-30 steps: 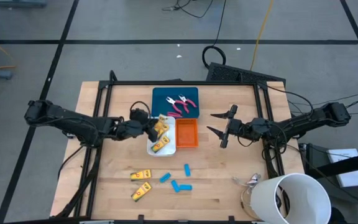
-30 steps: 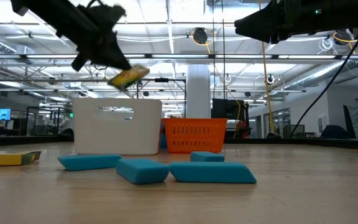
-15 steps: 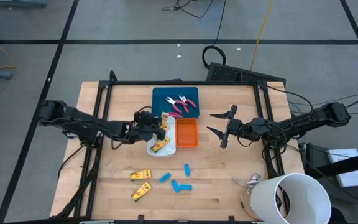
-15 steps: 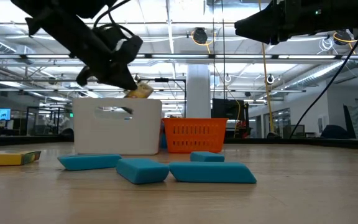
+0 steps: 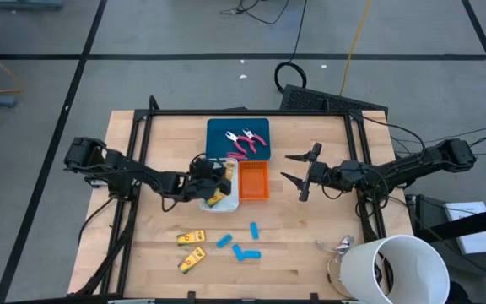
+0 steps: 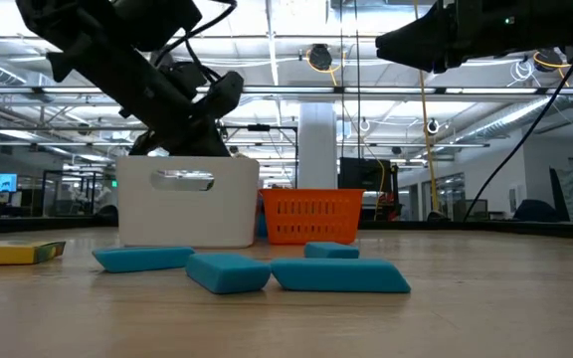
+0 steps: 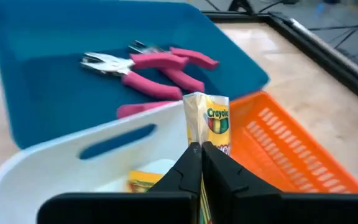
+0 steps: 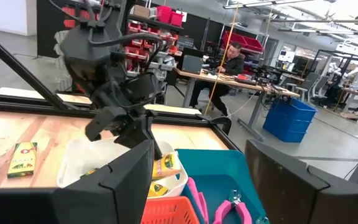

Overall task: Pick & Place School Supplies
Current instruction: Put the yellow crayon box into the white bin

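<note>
Left gripper (image 7: 199, 163) clamped on yellow box (image 7: 207, 127), low over white tray (image 7: 55, 168) near table centre; label reads "Crayola", long axis runs out along fingers. Second yellow box (image 7: 143, 182) in tray. Pink-handled tools (image 5: 247, 140) in teal tray (image 5: 219, 135), toward far edge. Right gripper (image 5: 298, 171) spread apart, empty, beside orange tray (image 5: 254, 181).
</note>
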